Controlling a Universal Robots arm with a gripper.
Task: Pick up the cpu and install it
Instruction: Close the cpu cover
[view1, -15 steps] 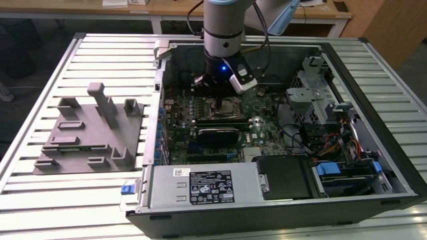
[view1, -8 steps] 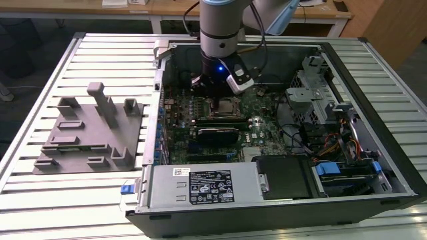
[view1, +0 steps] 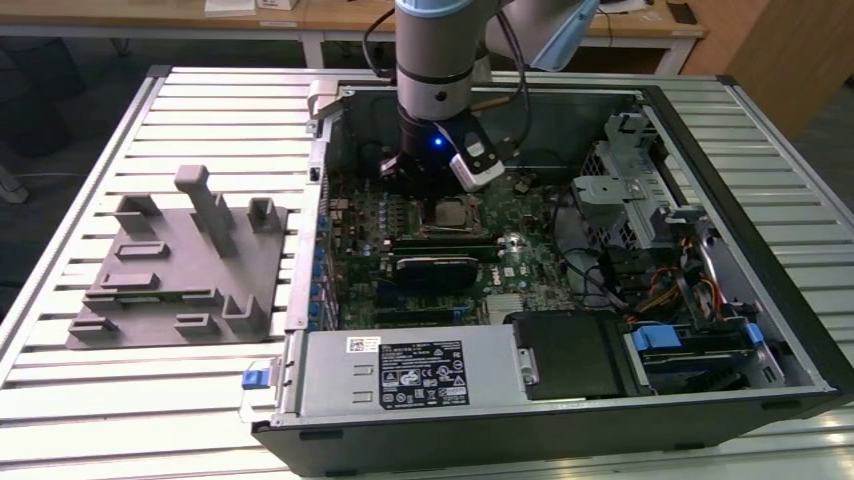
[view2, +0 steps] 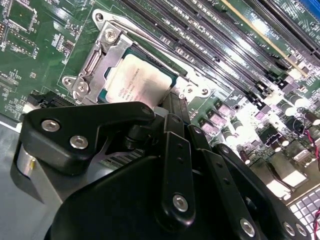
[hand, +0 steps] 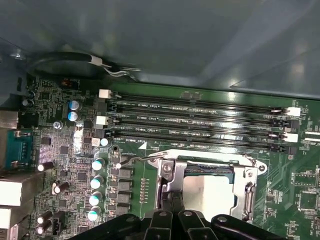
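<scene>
One arm reaches down into the open computer case (view1: 787, 330) on the slatted bench (view1: 80, 400). Your gripper (view1: 430, 192) hangs low over the green motherboard (view1: 534, 270), right at the processor socket (view1: 450, 212).

You can see the cpu (view2: 142, 80) best in the second wrist view. It lies flat inside the socket with its silvery top up, and the metal frame (view2: 107, 47) sits around its edges. In the first wrist view it shows as a pale square inside that same frame.

The jaws look drawn together with nothing between them. Their tips are partly hidden behind the gripper's own black links, so take that as likely rather than certain. In both wrist views the tips stand at the edge of the cpu, close against the frame. You cannot tell from either picture whether they touch the chip.

Four long dark memory slots (hand: 200, 117) run side by side just beside the socket, between it and the case wall. A short row of round capacitors (hand: 97, 182) stands near the frame's other side.

Outside the case, at the exterior view's left, the grey fixture (view1: 187, 265) with its upright posts rests on the bench, well apart from the gripper. The silver power supply box (view1: 400, 370) fills the case's near corner, with a black drive bay (view1: 574, 355) beside it.
</scene>
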